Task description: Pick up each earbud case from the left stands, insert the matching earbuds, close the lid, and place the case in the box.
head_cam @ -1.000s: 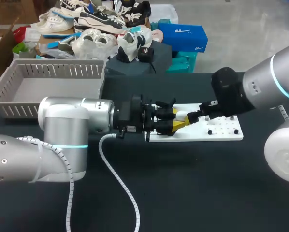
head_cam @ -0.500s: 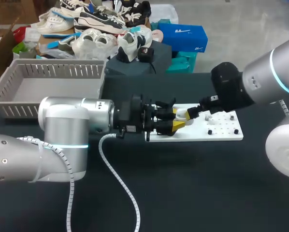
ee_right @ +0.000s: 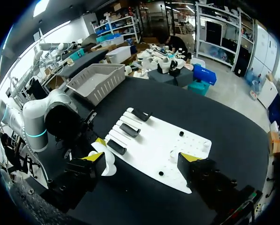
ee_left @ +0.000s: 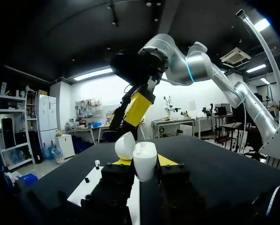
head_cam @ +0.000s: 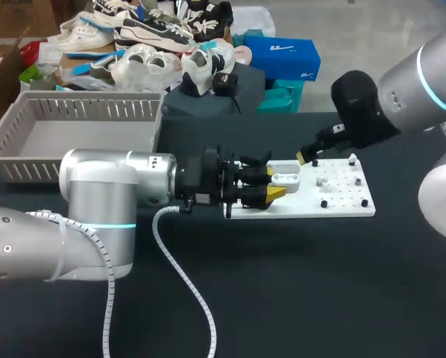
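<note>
Here, the left gripper (head_cam: 275, 183) squeezes a small white rounded earbud case (ee_left: 144, 164), its lid standing open. The right gripper (ee_right: 142, 159) is wide open and holds nothing.

In the head view the left arm's fingers (head_cam: 275, 192) cover the lower part of the white earbud case (head_cam: 284, 177). At 3 o'clock from it, the small pieces (head_cam: 322, 181) on the white board (head_cam: 342, 209) are too tiny to name. The right gripper (head_cam: 303, 157) shows one yellow tip; its wrist hides the other.
</note>
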`<act>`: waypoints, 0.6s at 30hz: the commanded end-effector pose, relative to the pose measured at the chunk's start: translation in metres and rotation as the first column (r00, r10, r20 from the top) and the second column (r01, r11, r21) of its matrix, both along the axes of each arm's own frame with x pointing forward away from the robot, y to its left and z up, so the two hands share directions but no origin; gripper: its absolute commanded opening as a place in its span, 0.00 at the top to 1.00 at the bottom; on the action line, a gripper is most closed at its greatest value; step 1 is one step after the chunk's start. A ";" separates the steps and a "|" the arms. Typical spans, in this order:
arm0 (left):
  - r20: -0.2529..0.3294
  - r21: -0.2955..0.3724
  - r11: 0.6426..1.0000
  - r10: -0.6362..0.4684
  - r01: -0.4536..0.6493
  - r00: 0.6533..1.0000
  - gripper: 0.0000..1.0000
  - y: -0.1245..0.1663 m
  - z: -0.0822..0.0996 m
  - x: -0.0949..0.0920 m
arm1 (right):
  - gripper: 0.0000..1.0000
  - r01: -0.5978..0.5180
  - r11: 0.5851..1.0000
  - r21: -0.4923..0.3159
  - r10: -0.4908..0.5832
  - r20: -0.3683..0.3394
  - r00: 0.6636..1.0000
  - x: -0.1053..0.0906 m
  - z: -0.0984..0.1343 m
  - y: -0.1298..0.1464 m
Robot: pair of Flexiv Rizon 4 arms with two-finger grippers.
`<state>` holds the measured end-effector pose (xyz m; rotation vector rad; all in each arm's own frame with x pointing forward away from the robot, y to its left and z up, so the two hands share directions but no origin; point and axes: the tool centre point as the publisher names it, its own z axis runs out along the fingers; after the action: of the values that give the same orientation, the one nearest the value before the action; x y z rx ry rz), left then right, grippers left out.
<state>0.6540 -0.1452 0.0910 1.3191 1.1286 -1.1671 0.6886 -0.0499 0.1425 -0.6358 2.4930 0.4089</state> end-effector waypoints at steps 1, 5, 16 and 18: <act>0.000 -0.001 1.000 -0.001 0.001 1.000 1.00 0.000 -0.001 0.001 | 0.00 0.088 0.983 -0.161 -0.086 0.015 0.996 -0.004 0.016 -0.025; 0.000 -0.001 1.000 -0.001 0.001 1.000 1.00 0.000 -0.001 0.001 | 0.00 0.127 0.952 -0.279 -0.137 -0.015 0.990 0.001 0.009 -0.048; 0.000 -0.001 1.000 -0.001 0.001 1.000 1.00 0.000 -0.001 0.001 | 0.00 0.137 0.861 -0.489 -0.210 -0.097 0.973 0.031 -0.024 -0.076; 0.000 -0.001 1.000 -0.001 0.001 1.000 1.00 0.000 -0.001 0.001 | 0.00 0.137 0.852 -0.505 -0.219 -0.106 0.970 0.038 -0.030 -0.079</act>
<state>0.6540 -0.1452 0.0910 1.3193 1.1288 -1.1670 0.7062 -0.1361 0.1239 -0.5806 2.7585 -0.1986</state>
